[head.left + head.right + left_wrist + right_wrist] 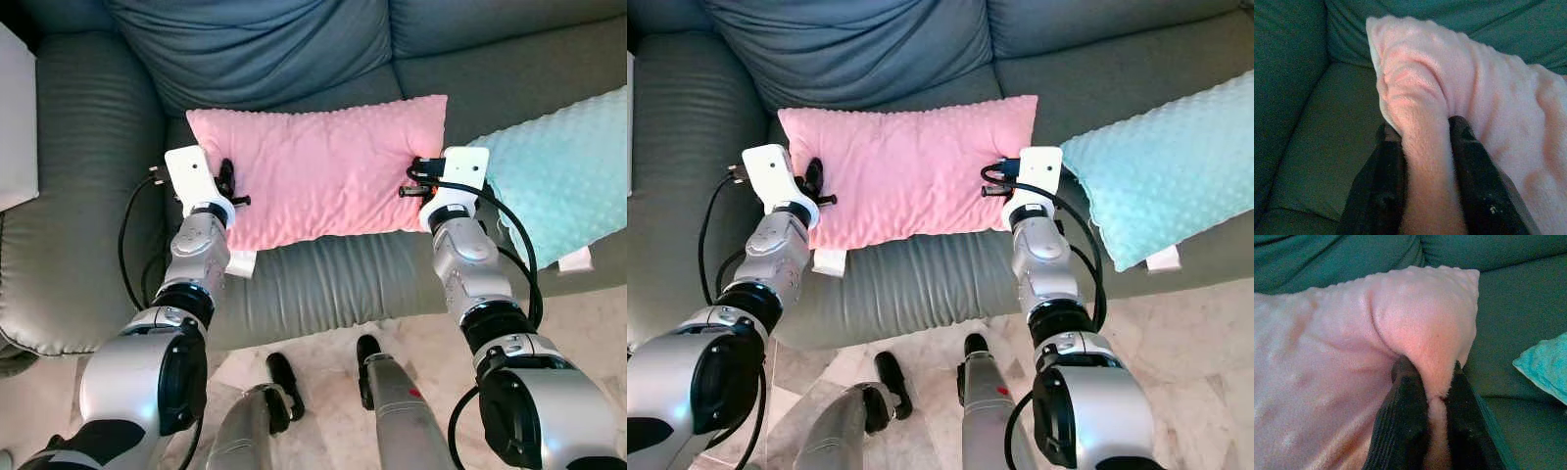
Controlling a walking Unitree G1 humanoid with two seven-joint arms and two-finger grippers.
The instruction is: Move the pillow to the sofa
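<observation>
A pink dimpled pillow (318,171) lies flat over the seat of the grey-green sofa (88,147), held at both short ends. My left gripper (226,184) is shut on the pillow's left edge; in the left wrist view its black fingers (1382,181) pinch a fold of pink fabric (1425,147). My right gripper (419,181) is shut on the right edge, and the right wrist view has the pink pillow (1420,333) squeezed between both fingers (1400,416).
A teal dimpled pillow (563,176) lies on the sofa seat to the right, close to my right wrist. The sofa's back cushion (265,49) rises behind the pink pillow. A white object (15,117) sits past the left armrest. Pale marble floor (323,362) lies below.
</observation>
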